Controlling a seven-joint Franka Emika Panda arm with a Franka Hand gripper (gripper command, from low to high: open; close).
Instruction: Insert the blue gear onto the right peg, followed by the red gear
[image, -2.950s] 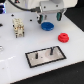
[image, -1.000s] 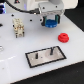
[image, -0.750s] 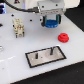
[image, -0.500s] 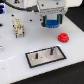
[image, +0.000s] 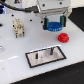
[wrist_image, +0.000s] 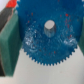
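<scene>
Here, gripper (image: 53, 23) clamps the blue gear (image: 53, 25), held above the table (image: 15, 57). Red gear (image: 63, 37) lies nr base plate (image: 33, 59), w/ right peg (image: 51, 51) upright.

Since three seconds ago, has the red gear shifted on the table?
No. The red gear lies where it did, off the base plate's far corner toward the exterior view's right, while the gripper holds the blue gear.

On the table (image: 12, 52), base plate (image: 46, 55) nearest the front, red gear (image: 63, 37) behind toward the exterior view's right, blue gear (image: 53, 24) raised farther back.
</scene>
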